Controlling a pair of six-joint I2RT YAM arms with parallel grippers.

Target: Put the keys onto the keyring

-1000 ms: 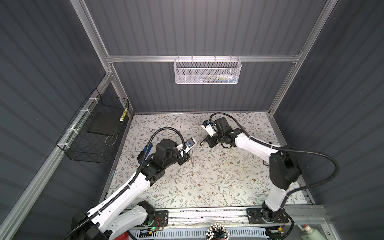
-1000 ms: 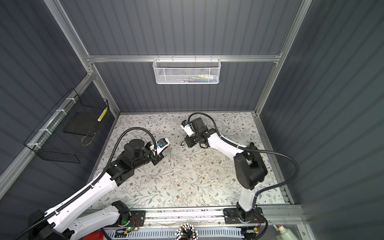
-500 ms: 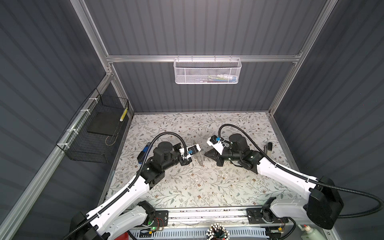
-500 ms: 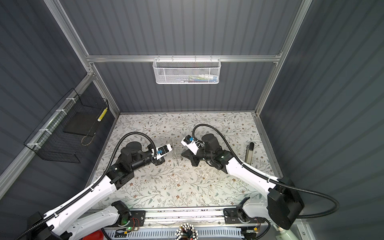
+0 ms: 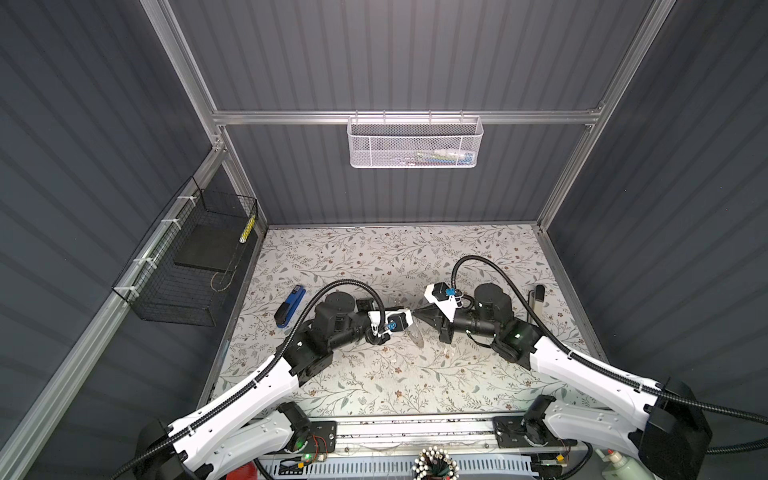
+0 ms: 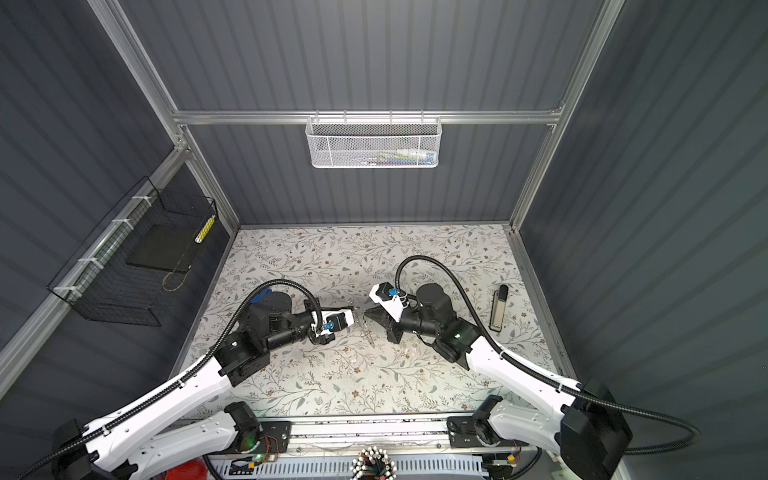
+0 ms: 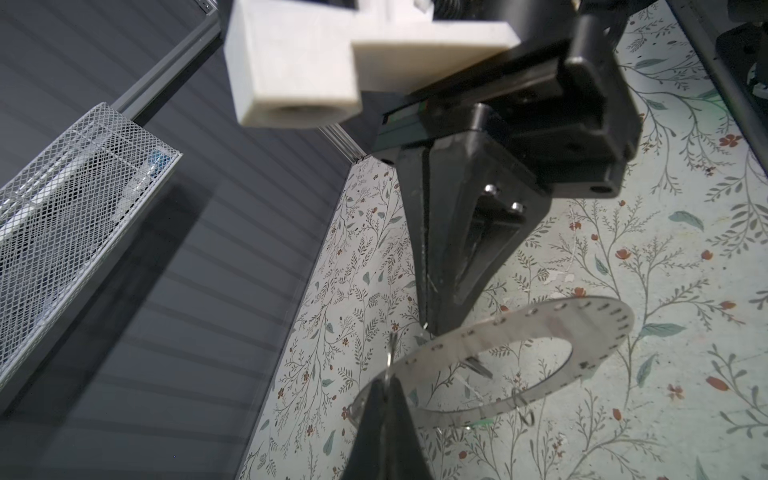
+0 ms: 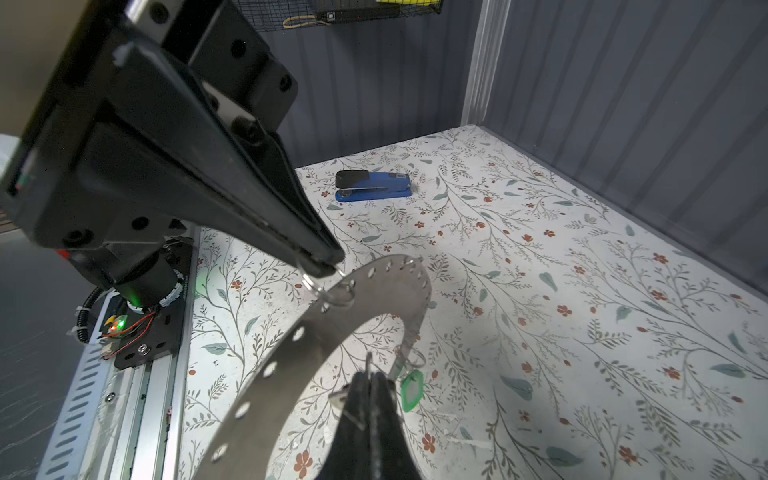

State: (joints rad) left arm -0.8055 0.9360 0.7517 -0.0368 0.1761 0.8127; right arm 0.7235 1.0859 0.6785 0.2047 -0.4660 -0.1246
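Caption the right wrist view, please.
Shut left gripper and shut right gripper meet at the suspended keyring, green-tagged key dangling.

My two top views sit high at the front, looking steeply down on the whole table, and are almost identical. The left wrist camera peers close past the left gripper toward the right gripper; the right wrist camera faces back. Both share the keyring.

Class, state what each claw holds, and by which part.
Left claw: a small wire loop threaded through the rim of the keyring. Right claw: shut at that rim; what it pinches cannot be told.
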